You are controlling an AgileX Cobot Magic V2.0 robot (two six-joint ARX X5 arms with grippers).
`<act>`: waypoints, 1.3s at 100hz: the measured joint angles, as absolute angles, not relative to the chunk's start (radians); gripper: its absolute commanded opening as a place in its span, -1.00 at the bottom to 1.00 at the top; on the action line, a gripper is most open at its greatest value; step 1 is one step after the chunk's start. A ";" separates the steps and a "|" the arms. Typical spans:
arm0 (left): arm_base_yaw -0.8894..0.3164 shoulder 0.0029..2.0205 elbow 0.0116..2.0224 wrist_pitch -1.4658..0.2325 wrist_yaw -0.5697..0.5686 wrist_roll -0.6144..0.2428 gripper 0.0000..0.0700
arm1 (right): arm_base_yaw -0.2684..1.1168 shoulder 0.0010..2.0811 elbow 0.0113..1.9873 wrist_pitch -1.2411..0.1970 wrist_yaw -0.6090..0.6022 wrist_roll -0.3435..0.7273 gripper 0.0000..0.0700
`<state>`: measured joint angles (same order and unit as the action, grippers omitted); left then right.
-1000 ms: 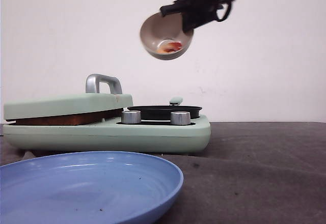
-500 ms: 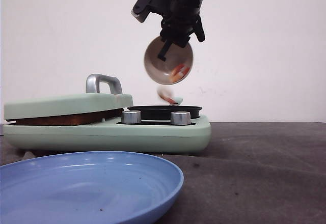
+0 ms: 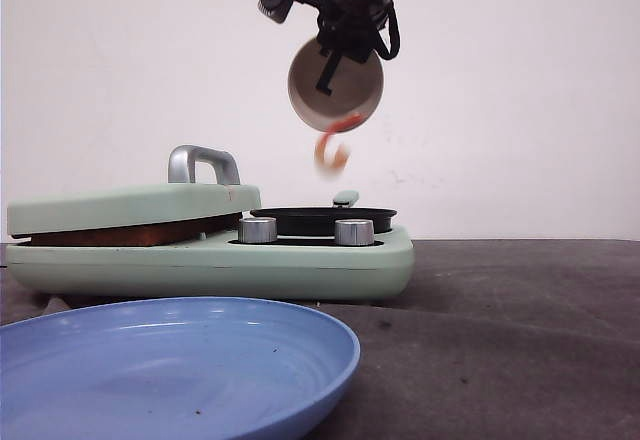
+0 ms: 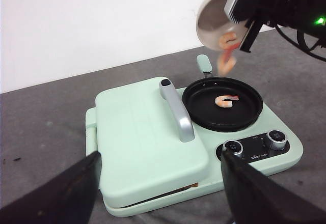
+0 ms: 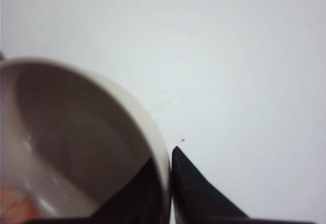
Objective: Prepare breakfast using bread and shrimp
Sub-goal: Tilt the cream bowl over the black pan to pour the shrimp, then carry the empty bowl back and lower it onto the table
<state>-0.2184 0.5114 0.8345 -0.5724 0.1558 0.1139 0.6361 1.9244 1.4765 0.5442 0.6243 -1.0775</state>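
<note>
bowl (image 3: 335, 85) tipped further, shrimp (image 3: 331, 152) falling clear above pan (image 3: 322, 216); right gripper (image 5: 165, 193) pinching bowl rim

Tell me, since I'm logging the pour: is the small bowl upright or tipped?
Tipped. The right claw holds the bowl on its side above the black pan; a shrimp is falling out.

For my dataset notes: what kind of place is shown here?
Probably a staged tabletop cooking setup, not a real kitchen: a mint-green breakfast maker and a blue plate on a dark cloth before a bare white wall.
</note>
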 measured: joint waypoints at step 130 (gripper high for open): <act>-0.218 0.511 0.834 -0.603 0.156 0.113 0.12 | 0.529 1.658 1.477 -0.244 0.654 -0.326 -0.98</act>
